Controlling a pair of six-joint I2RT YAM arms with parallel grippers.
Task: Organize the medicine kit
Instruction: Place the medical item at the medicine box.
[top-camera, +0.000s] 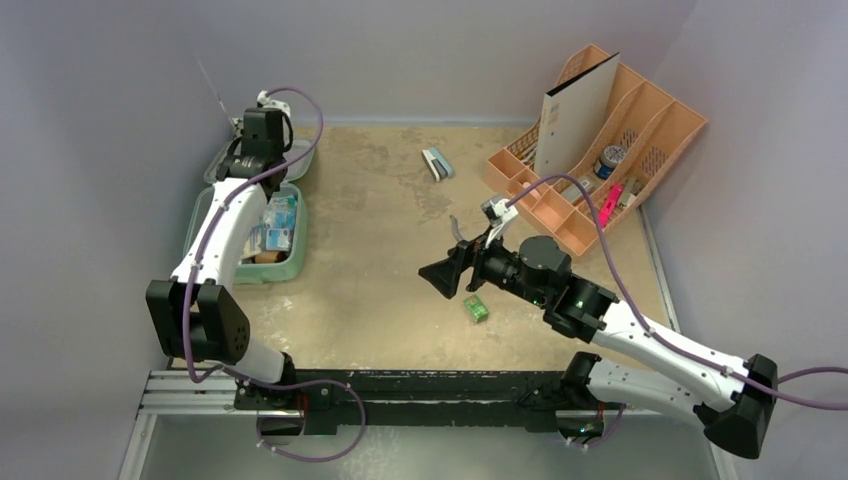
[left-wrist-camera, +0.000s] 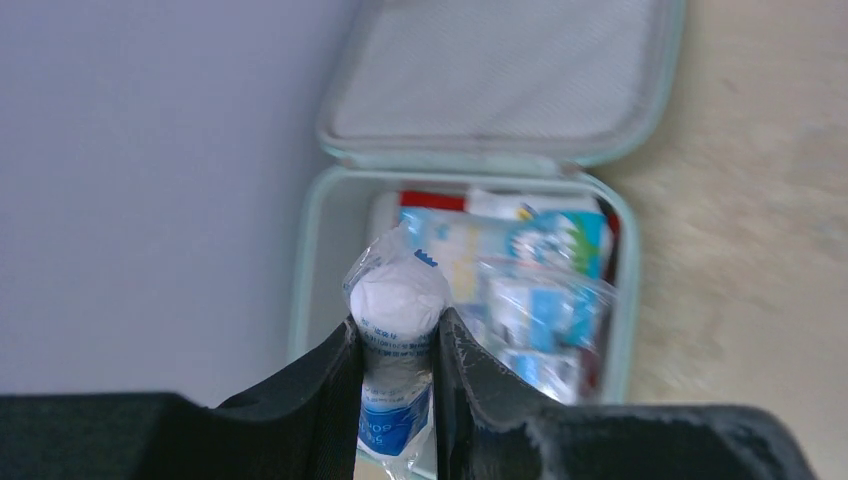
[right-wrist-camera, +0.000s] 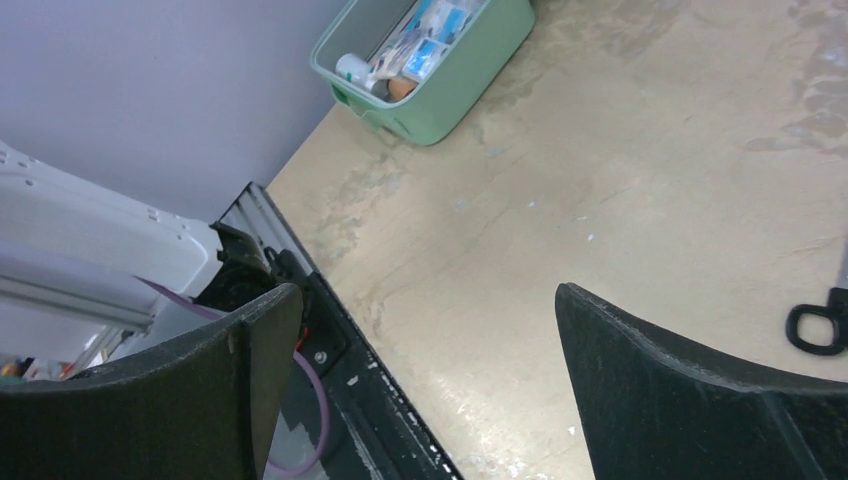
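Medicine kit (top-camera: 262, 273) open far left against the wall (top-camera: 100, 150), left gripper (left-wrist-camera: 397, 335) over it clamped on a wrapped gauze roll (left-wrist-camera: 396, 292) (blue print too blurred to read), right gripper (right-wrist-camera: 430, 300) spread wide above the mid table (top-camera: 380, 260).

Med kit (left-wrist-camera: 304, 270) contents: blurry, illeg.

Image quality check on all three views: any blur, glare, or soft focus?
Top external: even diffuse light, soft shadows, no glare. Left wrist: the wrapped bandage roll in the left gripper is fairly sharp; the medicine kit behind it is soft, and the table at right looks smeared. Right wrist: table sharp; the right gripper's open fingers are dark, little detail.
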